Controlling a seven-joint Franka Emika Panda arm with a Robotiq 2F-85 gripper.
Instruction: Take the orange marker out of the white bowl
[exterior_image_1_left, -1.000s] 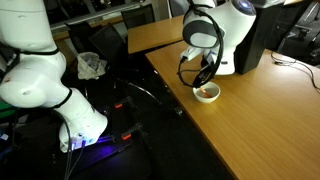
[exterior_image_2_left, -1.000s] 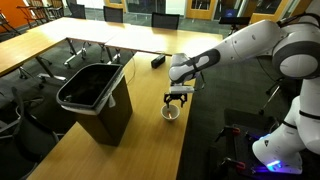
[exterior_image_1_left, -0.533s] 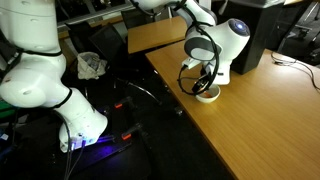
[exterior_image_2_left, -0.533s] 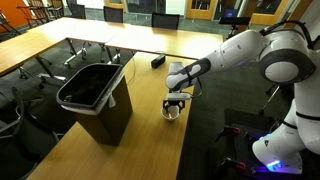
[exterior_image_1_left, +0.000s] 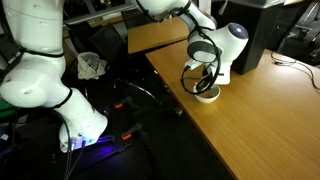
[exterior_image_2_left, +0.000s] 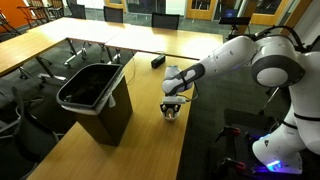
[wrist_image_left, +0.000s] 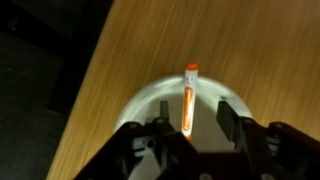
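In the wrist view the orange marker (wrist_image_left: 189, 95) lies in the white bowl (wrist_image_left: 150, 100) on the wooden table, pointing away from me. My gripper (wrist_image_left: 190, 128) is open and low inside the bowl, with one finger on each side of the marker's near end. The fingers do not touch the marker. In both exterior views the gripper (exterior_image_1_left: 205, 85) (exterior_image_2_left: 173, 105) hangs down at a slant into the bowl (exterior_image_1_left: 208, 97) (exterior_image_2_left: 171, 113), and the marker is visible there.
The bowl sits near the table's edge (exterior_image_1_left: 170, 85). A big black bin (exterior_image_2_left: 92, 92) stands on the table beside the bowl. A dark box (exterior_image_1_left: 262, 35) and cables stand behind the arm. A small black object (exterior_image_2_left: 157, 61) lies farther back.
My gripper has come down from above the bowl into it, and the fingers now straddle the marker. The bowl has not moved.
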